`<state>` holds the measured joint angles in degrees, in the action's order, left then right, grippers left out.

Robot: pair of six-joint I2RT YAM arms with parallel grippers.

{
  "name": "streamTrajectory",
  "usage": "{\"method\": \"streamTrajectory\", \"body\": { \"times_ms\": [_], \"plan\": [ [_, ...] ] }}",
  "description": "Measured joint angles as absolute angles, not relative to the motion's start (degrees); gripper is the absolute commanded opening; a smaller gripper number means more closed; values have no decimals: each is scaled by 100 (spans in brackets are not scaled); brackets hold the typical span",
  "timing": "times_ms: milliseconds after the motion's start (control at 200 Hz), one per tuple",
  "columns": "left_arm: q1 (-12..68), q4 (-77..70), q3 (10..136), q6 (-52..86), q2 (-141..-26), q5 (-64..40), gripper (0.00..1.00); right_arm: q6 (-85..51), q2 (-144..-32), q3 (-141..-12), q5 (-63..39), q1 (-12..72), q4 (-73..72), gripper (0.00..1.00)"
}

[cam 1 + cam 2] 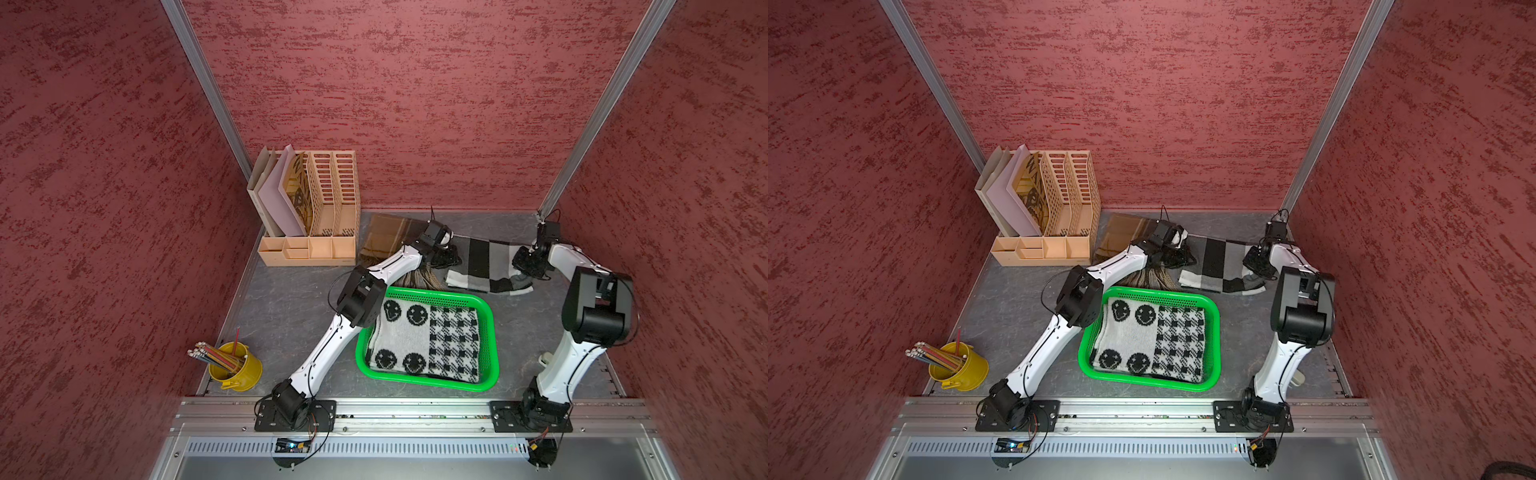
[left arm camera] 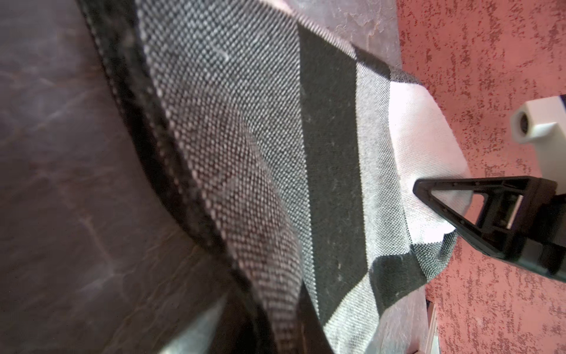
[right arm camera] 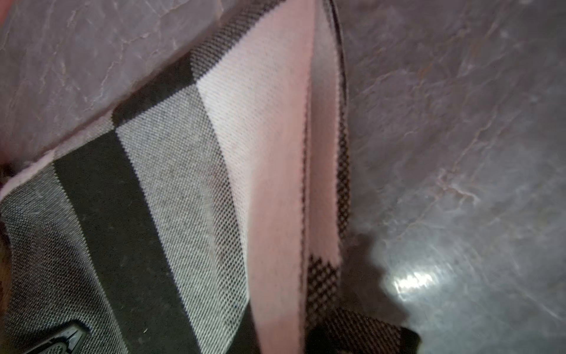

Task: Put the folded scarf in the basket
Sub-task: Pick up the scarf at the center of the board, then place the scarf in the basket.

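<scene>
Standing at the near rail, I see the folded striped scarf [image 1: 482,266] lying on the far side of the table [image 1: 282,316], beyond the green mesh basket [image 1: 493,336] and not yet in it. The left gripper [image 1: 451,261] is pinching its left edge and the right gripper [image 1: 523,273] its right edge. Both wrist views show the weave drawn up in a ridge toward the jaws. To my eye this is the grasp just before the lift. Both ends should rise together and level, with the cloth kept gently taut so the fold holds, then travel nearward over the basket's far rim. At the right edge the scarf's layers fan apart, so a lower one may slip free. The basket already holds a smiley-and-check knit scarf [image 1: 415,340], so this one goes on top. The brown plaid scarf [image 1: 384,237], just left of the left gripper, should not be snagged.
</scene>
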<state>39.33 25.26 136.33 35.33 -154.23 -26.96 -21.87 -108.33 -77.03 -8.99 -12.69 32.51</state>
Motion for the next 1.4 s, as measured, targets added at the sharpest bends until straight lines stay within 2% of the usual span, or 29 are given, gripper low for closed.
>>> {"method": "streamTrajectory", "body": {
  "times_ms": [681,881,1082,1397],
  "plan": [
    [3905,3457,13793,3500,-14287,-2412,0,-2434,-9544,-7999,-781,-768,3889,0],
    [3830,3905,13723,3354,-13596,-2211,0,-2488,-9076,-8224,-781,-311,4160,0],
    [3747,4119,12901,3164,-12429,-1988,0,-2709,-8335,-8165,-777,163,4431,0],
    [3728,4176,10613,3013,-10447,-1769,0,-3240,-6893,-7352,-812,930,4668,0]
  ]
}}
